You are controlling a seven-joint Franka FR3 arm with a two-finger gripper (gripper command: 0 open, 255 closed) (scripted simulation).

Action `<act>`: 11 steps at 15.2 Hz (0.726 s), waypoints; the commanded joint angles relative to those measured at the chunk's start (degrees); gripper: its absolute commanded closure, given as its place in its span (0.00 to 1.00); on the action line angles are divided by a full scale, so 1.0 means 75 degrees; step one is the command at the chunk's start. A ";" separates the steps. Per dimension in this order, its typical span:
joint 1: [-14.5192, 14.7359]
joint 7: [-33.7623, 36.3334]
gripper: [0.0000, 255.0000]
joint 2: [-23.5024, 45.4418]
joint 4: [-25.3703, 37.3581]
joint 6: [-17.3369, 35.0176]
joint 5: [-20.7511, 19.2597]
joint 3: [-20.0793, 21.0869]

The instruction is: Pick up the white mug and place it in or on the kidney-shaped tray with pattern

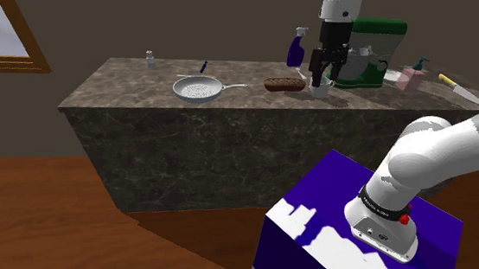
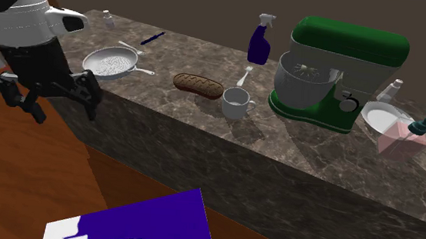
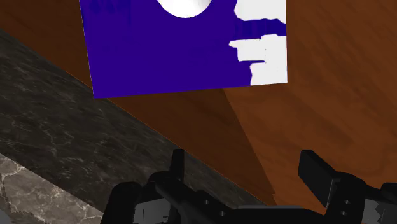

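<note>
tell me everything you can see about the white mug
The white mug is plain, with a round open mouth and a loop handle on the side toward the green mixer. It stands upright on the dark marbled counter, between the brown oblong tray and the mixer, apart from both. Only the counter touches it.

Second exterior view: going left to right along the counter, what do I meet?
pan → brown tray → mug → green mixer → pink soap dispenser
</note>
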 commanded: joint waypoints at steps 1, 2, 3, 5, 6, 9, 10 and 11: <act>0.0000 0.0000 0.00 0.0000 0.0000 0.0000 0.0000 0.0000; -0.0060 -0.0135 0.00 0.0116 -0.0039 0.0155 -0.0119 -0.0113; -0.0119 -0.0268 0.00 0.0240 -0.0069 0.0311 -0.0234 -0.0227; -0.0237 -0.0527 0.00 0.0513 -0.0104 0.0628 -0.0454 -0.0453; -0.0295 -0.0654 0.00 0.0661 -0.0108 0.0788 -0.0559 -0.0565; -0.0463 -0.1024 0.00 0.1153 -0.0066 0.1271 -0.0844 -0.0900; -0.0514 -0.1144 0.00 0.1332 -0.0034 0.1431 -0.0930 -0.1012; -0.0566 -0.1264 0.00 0.1517 0.0007 0.1590 -0.1009 -0.1121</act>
